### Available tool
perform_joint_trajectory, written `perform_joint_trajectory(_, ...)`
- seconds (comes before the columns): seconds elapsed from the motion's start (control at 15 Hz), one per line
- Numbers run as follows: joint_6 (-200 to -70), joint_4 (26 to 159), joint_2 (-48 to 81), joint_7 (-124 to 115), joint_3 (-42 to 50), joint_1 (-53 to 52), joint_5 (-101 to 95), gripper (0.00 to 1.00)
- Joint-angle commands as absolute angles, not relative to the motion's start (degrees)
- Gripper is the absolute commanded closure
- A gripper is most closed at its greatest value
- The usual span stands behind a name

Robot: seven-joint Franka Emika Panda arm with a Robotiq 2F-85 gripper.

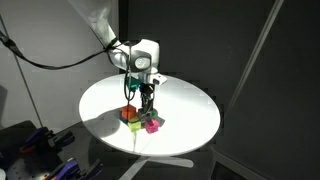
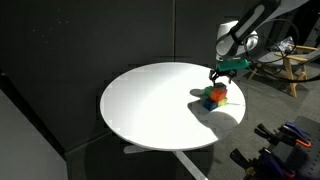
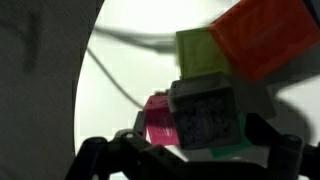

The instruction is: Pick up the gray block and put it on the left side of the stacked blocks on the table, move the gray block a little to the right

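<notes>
Wrist view: the gripper [image 3: 198,132] is spread wide. Its dark fingers [image 3: 272,140] stand either side of the gray block [image 3: 205,115] with a gap on each side, so it looks released and grasps nothing. The gray block sits just beside the stack [image 3: 255,35] of green and orange blocks. A pink block [image 3: 157,122] touches its far side from the stack, and something teal shows under its near edge. To do the step well, I would centre the jaws on the gray block and keep the finger on the pink block's side clear of that block. I would close squarely on the two flat faces and lift straight up before moving sideways, so the stack is not knocked.

In an exterior view, the gripper [image 1: 147,100] hangs close above the stack [image 1: 131,115], which stands on the round table [image 1: 190,110]. The gray block can just be picked out here.

In an exterior view from the opposite direction, the gripper [image 2: 222,75] again sits just over the stack [image 2: 214,97], near the table [image 2: 150,100] edge. How far the jaws are open cannot be told from here.
</notes>
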State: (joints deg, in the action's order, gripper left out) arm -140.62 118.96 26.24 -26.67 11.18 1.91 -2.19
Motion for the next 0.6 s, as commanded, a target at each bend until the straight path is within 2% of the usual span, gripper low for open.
perform_joint_trajectory(0.0, -141.2, 117.8, 27.1, -27.3, 12.2, 1.0, -3.2, 0.00)
perform_joint_trajectory(0.53, -141.3, 117.2, 28.2, -27.5, 12.6, 0.7, -3.2, 0.00)
